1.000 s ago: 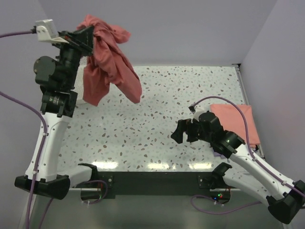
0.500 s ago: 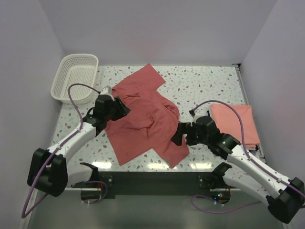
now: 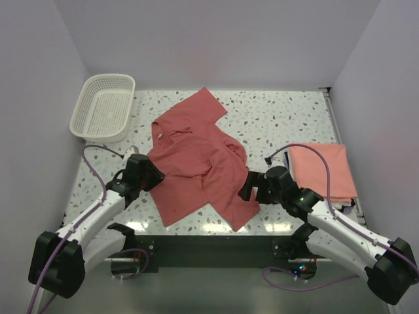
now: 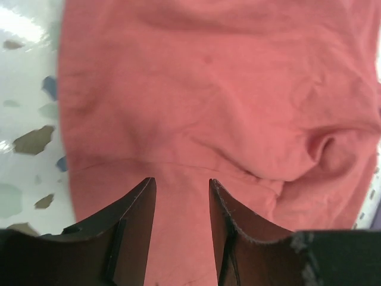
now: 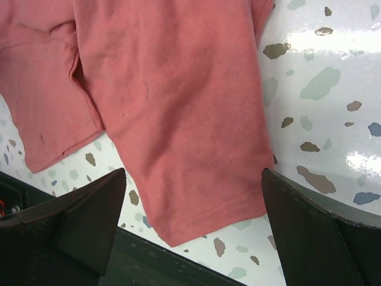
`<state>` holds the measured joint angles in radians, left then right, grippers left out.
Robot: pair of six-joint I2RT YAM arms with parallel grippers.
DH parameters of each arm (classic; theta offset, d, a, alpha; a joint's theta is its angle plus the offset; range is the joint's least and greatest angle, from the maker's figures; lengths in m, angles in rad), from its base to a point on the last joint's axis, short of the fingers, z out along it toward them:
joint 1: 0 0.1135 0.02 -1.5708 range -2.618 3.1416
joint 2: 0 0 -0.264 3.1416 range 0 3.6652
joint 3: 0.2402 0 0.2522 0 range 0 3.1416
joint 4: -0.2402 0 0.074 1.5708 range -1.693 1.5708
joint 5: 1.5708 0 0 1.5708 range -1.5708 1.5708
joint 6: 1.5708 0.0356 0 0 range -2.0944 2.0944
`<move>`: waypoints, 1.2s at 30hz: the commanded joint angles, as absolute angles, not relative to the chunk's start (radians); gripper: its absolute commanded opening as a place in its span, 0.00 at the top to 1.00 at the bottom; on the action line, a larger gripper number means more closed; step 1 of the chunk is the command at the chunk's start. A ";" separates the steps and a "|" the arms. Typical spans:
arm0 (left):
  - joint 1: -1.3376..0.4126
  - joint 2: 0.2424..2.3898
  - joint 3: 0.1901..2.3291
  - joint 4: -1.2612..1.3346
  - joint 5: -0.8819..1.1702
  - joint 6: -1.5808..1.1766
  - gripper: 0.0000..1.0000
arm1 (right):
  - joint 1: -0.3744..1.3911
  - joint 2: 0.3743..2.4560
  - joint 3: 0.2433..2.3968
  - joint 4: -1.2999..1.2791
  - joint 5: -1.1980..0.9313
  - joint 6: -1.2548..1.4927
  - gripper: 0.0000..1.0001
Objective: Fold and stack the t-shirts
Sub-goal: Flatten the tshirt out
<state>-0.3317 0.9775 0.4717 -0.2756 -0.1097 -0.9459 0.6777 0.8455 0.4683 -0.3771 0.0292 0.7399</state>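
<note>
Far left back corner of the speckled worktop (image 3: 281, 114) has the white basket (image 3: 105, 108), sitting on its own, well apart from everything else. Moving right, the left claw (image 3: 152, 175) is down low at the left edge of the dusty red t-shirt (image 3: 196, 163). From its wrist cam the two fingers are spread with a clear gap between them. The cloth lies flat underneath and runs on past the tips, so it isn't pinching anything. The red shirt itself is sprawled across the middle of the worktop, not folded at all. It's rumpled, with creases and a puckered bump, one part pointing toward the back wall and a corner reaching down near the dark front edge. It basically fills the space between both arms. On its right side the right claw (image 3: 251, 188) hovers over the shirt's lower right corner. Its fingers are spread really wide, nothing between them, and the wrist cam shows the hem and bare worktop below. Further right, the salmon t-shirt (image 3: 321, 171) lies folded into a neat rectangle against the right edge. The right arm's purple cable (image 3: 298, 145) loops over its near left part, and the arm itself covers the front corner.
</note>
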 commanded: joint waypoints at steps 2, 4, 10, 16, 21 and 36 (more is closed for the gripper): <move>-0.330 0.969 0.454 -0.345 -0.239 -1.061 0.54 | 0.678 0.796 0.439 -0.357 0.098 0.795 0.01; -0.330 0.986 0.457 -0.359 -0.262 -1.065 0.54 | 0.678 0.789 0.436 -0.374 0.104 0.793 0.01; -0.330 1.028 0.477 -0.411 -0.340 -1.081 0.54 | 0.678 0.770 0.420 -0.402 0.094 0.790 0.01; -0.331 1.002 0.454 -0.452 -0.413 -1.129 0.53 | 0.678 0.756 0.390 -0.390 0.077 0.804 0.01; -0.331 1.034 0.446 -0.431 -0.442 -1.123 0.51 | 0.677 0.758 0.385 -0.383 0.069 0.810 0.01; -0.328 1.170 0.446 -0.255 -0.405 -1.043 0.68 | 0.678 0.808 0.293 -0.313 0.029 0.854 0.06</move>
<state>-0.3313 1.1584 0.4389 -0.2890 -0.3935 -1.0630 0.6777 0.7898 0.3210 -0.3683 0.0345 0.8234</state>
